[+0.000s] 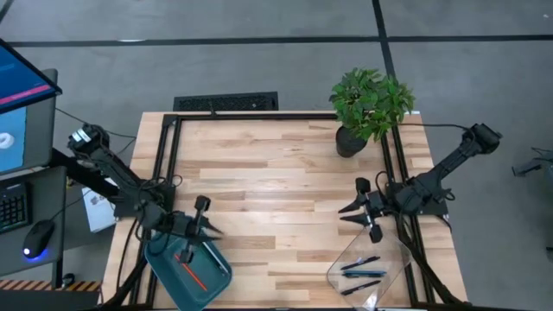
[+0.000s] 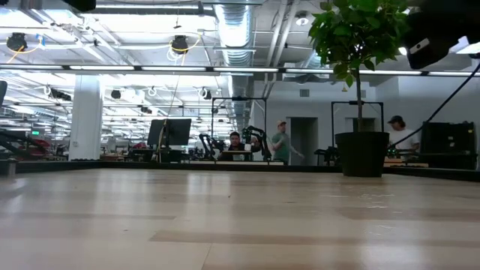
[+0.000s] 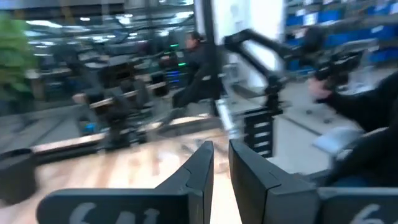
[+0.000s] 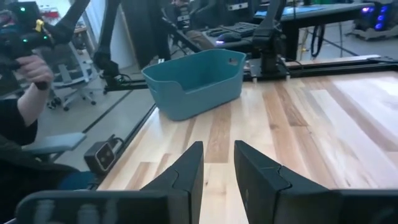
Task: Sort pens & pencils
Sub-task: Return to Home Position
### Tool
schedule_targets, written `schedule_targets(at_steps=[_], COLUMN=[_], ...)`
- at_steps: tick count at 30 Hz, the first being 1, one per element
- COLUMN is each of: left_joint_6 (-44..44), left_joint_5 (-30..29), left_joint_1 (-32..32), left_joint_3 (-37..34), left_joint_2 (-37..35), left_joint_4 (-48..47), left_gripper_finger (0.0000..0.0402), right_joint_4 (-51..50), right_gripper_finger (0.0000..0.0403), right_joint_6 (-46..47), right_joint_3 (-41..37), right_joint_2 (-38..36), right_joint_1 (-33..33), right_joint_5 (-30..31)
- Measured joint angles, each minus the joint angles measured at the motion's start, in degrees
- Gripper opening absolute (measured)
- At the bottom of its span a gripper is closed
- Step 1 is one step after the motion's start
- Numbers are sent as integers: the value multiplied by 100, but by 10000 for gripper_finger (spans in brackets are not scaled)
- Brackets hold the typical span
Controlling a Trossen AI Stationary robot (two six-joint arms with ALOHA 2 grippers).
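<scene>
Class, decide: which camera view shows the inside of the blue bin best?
The high view: it looks straight down into the blue bin, where an orange-red pencil lies. The right wrist view shows only its outer wall, rim and part of its inner walls from the side. The low and left wrist views do not show it.

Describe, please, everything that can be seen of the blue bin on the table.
The blue bin is a teal tub that looks like plastic, with rounded corners, smooth walls and a small opening near the rim at one end. It stands upright and open-topped on the wooden table. In the high view it sits at the table's lower left corner, askew to the edges. Inside lies an orange-red pencil, with other sticks too small to tell.
</scene>
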Motion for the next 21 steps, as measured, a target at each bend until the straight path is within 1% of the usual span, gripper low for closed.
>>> schedule_targets(at_steps=[2, 5, 7, 9, 12, 13, 15, 18, 19, 21], left_joint_6=[102, 177, 233, 329, 373, 373, 317, 206, 107, -121], left_joint_5=[-407, -1086, -1131, -1060, -812, -648, -163, 786, 1004, 1260], left_joint_1=[83, 365, 607, 859, 1309, 1475, 1828, 2350, 2503, 2781], left_joint_3=[-73, -182, -225, -229, -227, -227, -227, -225, -225, -225], left_joint_2=[-39, -135, -257, -455, -779, -892, -1115, -1360, -1408, -1457], left_joint_4=[-10, -23, -28, -184, -462, -589, -842, -1329, -1453, -1600], left_gripper_finger=[43, 43, 43, 43, 43, 43, 43, 43, 43, 43], right_joint_4=[4, 10, 0, 4, 7, 2, 4, 2, 2, 2], right_gripper_finger=[113, 113, 113, 113, 113, 113, 113, 113, 113, 113], right_joint_6=[0, -1, -23, -116, -156, -160, -164, -235, -287, -398], right_joint_3=[0, 0, 0, 0, 0, 0, 0, 0, 0, 0], right_joint_2=[-2, -1, 0, -12, -17, -17, -17, -17, -17, -17], right_joint_1=[-106, -292, -439, -617, -905, -1016, -1238, -1557, -1650, -1798], right_joint_5=[70, 377, 563, 613, 619, 622, 638, 638, 637, 585])
